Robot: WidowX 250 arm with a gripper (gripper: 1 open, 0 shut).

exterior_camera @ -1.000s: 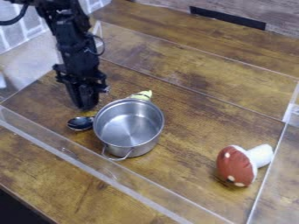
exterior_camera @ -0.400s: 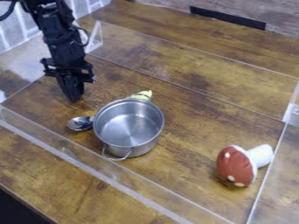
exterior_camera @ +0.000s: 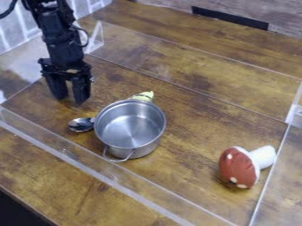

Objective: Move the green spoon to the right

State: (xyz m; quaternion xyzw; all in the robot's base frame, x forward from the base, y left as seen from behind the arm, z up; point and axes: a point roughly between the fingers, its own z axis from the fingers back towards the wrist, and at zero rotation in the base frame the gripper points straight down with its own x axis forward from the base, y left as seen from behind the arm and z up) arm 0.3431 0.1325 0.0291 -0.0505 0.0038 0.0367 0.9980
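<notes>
The green spoon lies on the wooden table behind the steel pot (exterior_camera: 131, 126). Its shiny silver bowl (exterior_camera: 80, 124) shows at the pot's left, and the tip of its yellow-green handle (exterior_camera: 144, 95) shows at the pot's far rim. The pot hides the middle of the spoon. My gripper (exterior_camera: 67, 94) hangs on the black arm up and to the left of the spoon's bowl, a little apart from it. Its two fingers stand apart, open, with nothing between them.
A red-capped toy mushroom (exterior_camera: 242, 165) lies at the right front. Clear plastic walls (exterior_camera: 71, 152) fence the work area on the wooden table. A low clear wall also runs along the right edge (exterior_camera: 289, 115).
My gripper rose from just above the spoon's bowl and shifted left, away from the pot. Its fingers were shut and have since spread open. The spoon and pot stayed put.
</notes>
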